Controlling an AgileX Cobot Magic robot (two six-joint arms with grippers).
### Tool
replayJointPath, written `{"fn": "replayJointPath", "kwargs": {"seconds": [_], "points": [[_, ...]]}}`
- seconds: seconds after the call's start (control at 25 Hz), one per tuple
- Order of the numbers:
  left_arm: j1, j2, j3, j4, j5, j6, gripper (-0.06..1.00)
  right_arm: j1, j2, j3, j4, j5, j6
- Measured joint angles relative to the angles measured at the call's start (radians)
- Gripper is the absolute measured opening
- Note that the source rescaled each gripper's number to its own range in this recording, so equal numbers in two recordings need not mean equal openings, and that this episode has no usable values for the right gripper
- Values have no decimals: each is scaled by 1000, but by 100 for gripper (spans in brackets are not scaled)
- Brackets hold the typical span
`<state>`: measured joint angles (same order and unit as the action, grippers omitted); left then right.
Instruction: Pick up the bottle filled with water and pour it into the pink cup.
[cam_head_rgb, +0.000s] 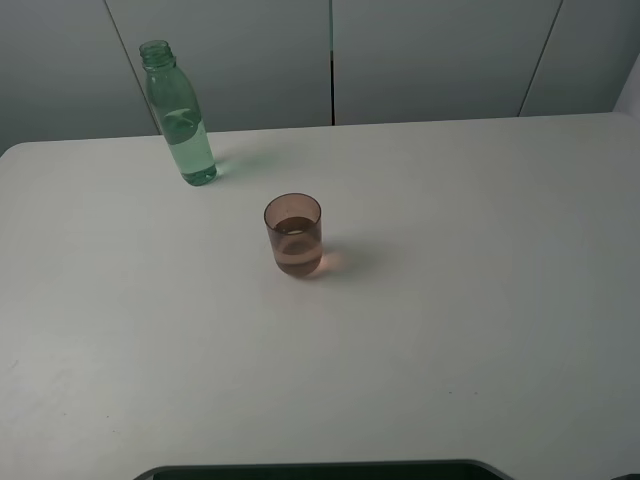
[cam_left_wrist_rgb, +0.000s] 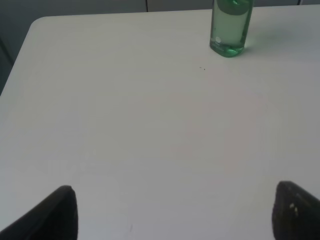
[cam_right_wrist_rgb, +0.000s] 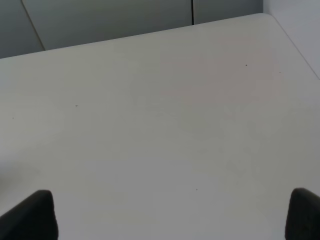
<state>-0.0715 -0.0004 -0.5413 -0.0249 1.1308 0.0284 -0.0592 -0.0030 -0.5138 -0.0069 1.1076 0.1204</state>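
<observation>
**Both grippers spread and empty, clear of bottle and cup**

We note the left gripper spread wide over bare table, its two dark fingers at the edges of its wrist view with nothing between them. The bottle stands upright well ahead of this gripper and a little to its right, near the table's far edge; only its lower body shows in that view, green and holding clear water. We see no contact between the gripper and the bottle.

The right gripper is likewise spread, fingers apart, with only bare table ahead of it.

From the high camera we see neither gripper. The bottle is uncapped and partly filled. The pink cup stands upright nearer to us than the bottle, well apart from it, with liquid in its lower part.
</observation>
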Motion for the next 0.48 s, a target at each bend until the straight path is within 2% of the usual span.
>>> {"fn": "replayJointPath", "kwargs": {"seconds": [0.48], "points": [[0, 0, 0, 0, 0, -17, 100, 0, 0, 0, 0, 0, 0]]}}
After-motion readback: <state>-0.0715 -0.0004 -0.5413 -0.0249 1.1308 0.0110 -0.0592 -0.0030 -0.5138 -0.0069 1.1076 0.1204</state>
